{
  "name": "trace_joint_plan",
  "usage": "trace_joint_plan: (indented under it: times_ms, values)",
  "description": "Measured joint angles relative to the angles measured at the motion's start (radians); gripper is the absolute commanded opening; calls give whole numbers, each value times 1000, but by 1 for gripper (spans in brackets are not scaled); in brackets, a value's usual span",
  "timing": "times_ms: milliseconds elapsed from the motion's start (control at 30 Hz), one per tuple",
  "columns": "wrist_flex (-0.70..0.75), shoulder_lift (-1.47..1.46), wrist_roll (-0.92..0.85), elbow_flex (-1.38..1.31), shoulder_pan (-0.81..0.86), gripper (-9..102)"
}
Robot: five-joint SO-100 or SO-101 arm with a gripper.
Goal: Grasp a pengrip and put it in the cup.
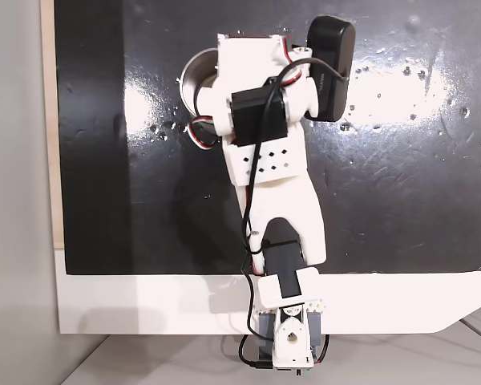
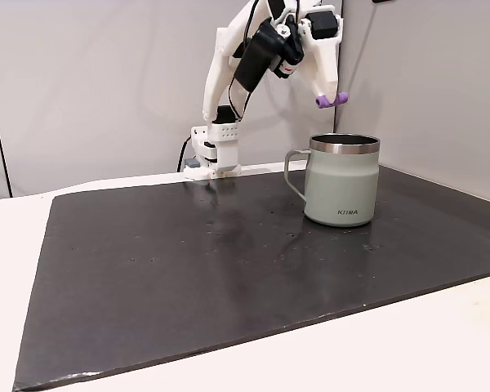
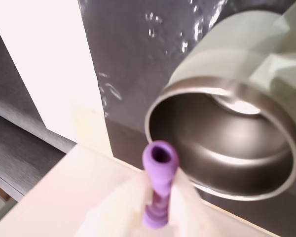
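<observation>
Wrist view has the best look at it: the claw (image 3: 158,207) is clamped on the purple pengrip (image 3: 160,163), the two pale fingers squeezing its lower half while the open end of the tube pokes out past the tips. Right beyond that open end is the mouth of the cup (image 3: 222,143), shiny steel inside, nothing visible in it.

From a fixed view off to the side, the claw (image 2: 331,96) hangs up in the air with the pengrip (image 2: 331,100) lying roughly level, its long axis crosswise rather than pointing down. It's above the cup (image 2: 343,180), apart from the rim, and looks to sit over the handle-side half of the opening rather than dead centre, though depth is hard to judge here.

So I'd say the carry is about done. The cup stands upright on the dark mat (image 2: 188,261) covering the surface.
</observation>
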Motion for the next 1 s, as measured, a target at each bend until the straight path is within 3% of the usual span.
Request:
trace_joint_plan:
  times_ms: [267,367,433,1000]
  values:
    - [-11,-2,-6,0,-43,2]
    - [-11,-2,-12,0,-46,21]
    - [-11,-2,-12,0,-46,26]
    - [-11,-2,-12,0,-44,26]
